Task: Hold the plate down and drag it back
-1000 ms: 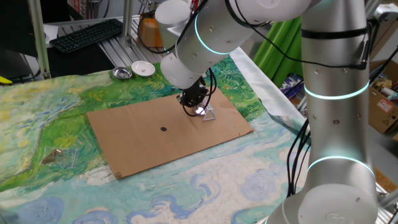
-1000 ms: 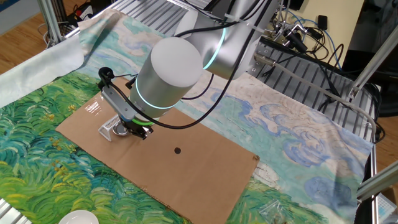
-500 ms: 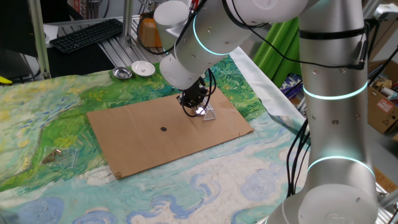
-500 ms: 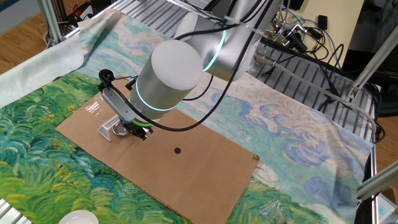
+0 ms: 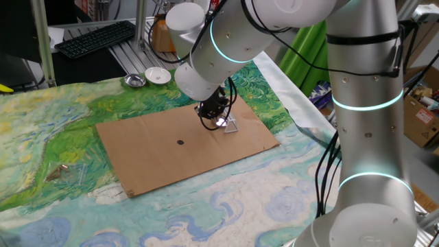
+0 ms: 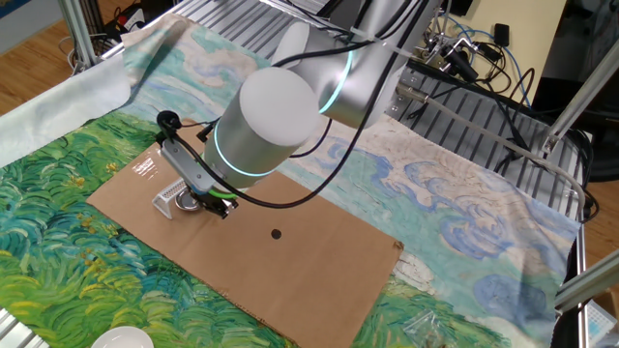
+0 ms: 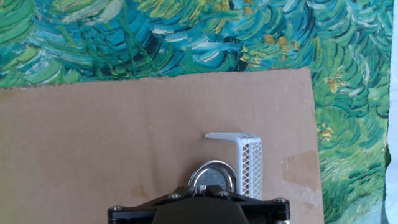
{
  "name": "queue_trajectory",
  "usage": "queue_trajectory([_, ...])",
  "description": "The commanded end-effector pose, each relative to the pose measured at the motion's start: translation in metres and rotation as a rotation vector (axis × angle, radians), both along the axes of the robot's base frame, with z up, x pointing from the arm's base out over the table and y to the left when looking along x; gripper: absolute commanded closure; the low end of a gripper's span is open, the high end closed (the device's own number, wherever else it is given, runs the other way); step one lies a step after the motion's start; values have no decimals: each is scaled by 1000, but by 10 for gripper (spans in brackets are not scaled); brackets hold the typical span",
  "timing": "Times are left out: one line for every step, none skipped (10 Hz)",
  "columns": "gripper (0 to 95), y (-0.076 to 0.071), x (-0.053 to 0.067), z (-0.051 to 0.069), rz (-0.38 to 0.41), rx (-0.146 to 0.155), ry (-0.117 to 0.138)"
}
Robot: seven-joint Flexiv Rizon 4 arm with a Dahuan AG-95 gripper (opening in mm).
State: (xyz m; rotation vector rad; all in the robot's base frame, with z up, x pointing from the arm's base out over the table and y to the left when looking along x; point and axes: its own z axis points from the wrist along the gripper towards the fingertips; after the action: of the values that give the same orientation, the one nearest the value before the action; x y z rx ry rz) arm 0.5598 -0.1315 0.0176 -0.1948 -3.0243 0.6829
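Observation:
A small shiny silver plate (image 7: 214,175) lies on the brown cardboard sheet (image 7: 93,149), tucked in the corner of a white meshed L-shaped piece (image 7: 247,163). My gripper (image 7: 200,189) leans over the plate, its fingers shut together and their tips on the plate's near rim. In one fixed view the gripper (image 5: 217,121) is low on the cardboard's right part, the plate only a bright glint beneath it. In the other fixed view the gripper (image 6: 206,205) is beside the white piece (image 6: 169,196); most of the plate shows.
A second small silver dish (image 5: 134,81) and a white bowl (image 5: 158,75) sit at the far edge of the painted cloth. A black dot (image 5: 180,143) marks the cardboard's middle. The cardboard's right edge (image 7: 314,143) lies close to the plate.
The arm's upper links have shifted slightly. The gripper, the plate and the white piece stay where they were.

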Motion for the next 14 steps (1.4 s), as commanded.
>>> queue_trajectory([950,0,0,0,1,-10,0])
queue_trajectory([950,0,0,0,-1,-10,-1])
queue_trajectory([950,0,0,-1,-3,-9,-2])
queue_trajectory([950,0,0,-1,-5,-9,-3])
queue_trajectory([950,0,0,-1,-6,-7,-3])
queue_trajectory([950,0,0,-2,-7,-7,-4])
queue_trajectory([950,0,0,-3,-8,-6,-4])
queue_trajectory([950,0,0,-3,-8,-6,-5])
queue_trajectory([950,0,0,-3,-8,-6,-5])
queue_trajectory([950,0,0,-3,-8,-5,-5])
queue_trajectory([950,0,0,-3,-11,3,-7])
queue_trajectory([950,0,0,-3,-15,15,-9])
queue_trajectory([950,0,0,-4,-20,29,-11])
queue_trajectory([950,0,-1,-4,-24,38,-13])
